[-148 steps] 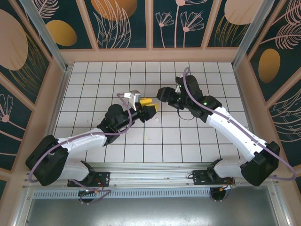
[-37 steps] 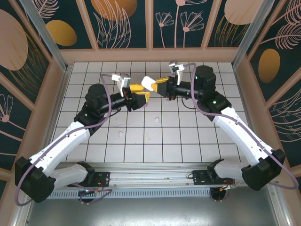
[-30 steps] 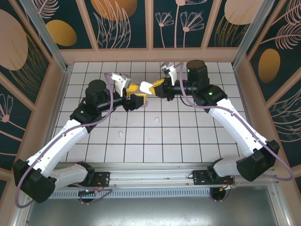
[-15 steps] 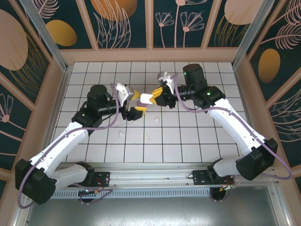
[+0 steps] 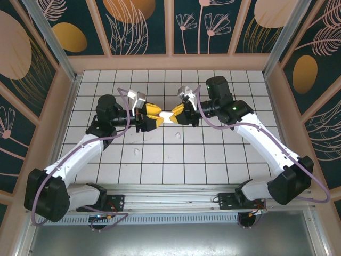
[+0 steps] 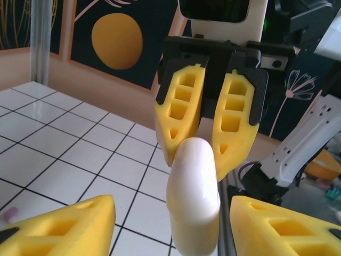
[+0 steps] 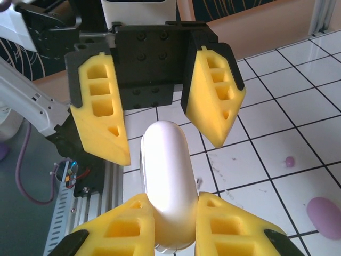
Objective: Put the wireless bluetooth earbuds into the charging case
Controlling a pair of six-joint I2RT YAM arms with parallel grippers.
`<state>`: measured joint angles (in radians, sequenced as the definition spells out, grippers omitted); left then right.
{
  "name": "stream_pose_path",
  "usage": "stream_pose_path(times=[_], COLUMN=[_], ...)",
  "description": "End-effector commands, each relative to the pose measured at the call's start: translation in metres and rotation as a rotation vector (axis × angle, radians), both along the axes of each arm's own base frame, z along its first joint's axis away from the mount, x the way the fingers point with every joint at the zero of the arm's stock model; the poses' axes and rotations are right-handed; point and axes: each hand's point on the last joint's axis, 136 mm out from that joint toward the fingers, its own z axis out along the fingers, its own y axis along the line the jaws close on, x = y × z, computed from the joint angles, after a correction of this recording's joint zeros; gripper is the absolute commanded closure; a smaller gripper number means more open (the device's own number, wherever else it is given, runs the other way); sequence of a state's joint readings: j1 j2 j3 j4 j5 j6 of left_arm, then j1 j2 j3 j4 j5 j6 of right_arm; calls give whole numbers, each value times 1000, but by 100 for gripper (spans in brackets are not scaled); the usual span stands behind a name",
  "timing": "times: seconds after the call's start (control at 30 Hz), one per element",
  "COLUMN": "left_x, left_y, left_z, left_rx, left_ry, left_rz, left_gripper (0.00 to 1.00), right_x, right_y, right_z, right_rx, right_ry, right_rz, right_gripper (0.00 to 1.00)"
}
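Case (image 7: 166, 181) sits clamped in my right gripper (image 7: 173, 201); my left gripper (image 6: 171, 201) stands open, jaws either side of its free end, gaps showing.

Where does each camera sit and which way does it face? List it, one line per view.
Top view: fixed above and behind the arms, looking down on the table; both whole arms show, left pincer and right pincer meeting at a white case.
Left wrist: on the left arm, looking along its own fingers at the right pincer, shut on the case.
Right wrist: on the right arm, looking over its own fingers at the left pincer, open either side of the case.
Shared: all views show the case and both pincers.
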<state>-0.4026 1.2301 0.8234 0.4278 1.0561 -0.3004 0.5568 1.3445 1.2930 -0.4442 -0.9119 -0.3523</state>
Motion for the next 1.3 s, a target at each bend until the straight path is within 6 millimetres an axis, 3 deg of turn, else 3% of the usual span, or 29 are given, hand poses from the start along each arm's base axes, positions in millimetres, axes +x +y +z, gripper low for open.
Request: stream_pose_path(times=[0.0,0.2,0.43,0.83,0.87,0.97,1.1,1.2,1.27], left_x=[-3,-3,-1,-3,-4,-5,-3,1,4], left_y=[-1,-2,-3,-9,-8,-8,-8,-8,-7], left_z=[3,-4,-4,-2,-1,2,7,6,5], left_rx=[-22,-5,-6,-15,-17,-19,-22,-18,-19], left_ry=[-7,6,18,35,33,27,19,32,42], left_rz=[-38,-43,-39,-71,-71,-69,-60,-42,-22], left_gripper=[43,44,55,67,66,52,51,56,65], right_x=[-8,-5,-4,-3,-3,-2,-2,-3,-2], right_y=[0,2,5,7,7,6,6,6,6], right_z=[16,21,16,12,11,9,8,8,9], right_rx=[60,75,77,76,73,66,66,67,67], right_ry=[-25,-33,-8,12,9,4,2,4,0], right_rz=[40,43,51,58,57,47,46,51,50], right_gripper=[84,84,85,86,86,86,86,86,86])
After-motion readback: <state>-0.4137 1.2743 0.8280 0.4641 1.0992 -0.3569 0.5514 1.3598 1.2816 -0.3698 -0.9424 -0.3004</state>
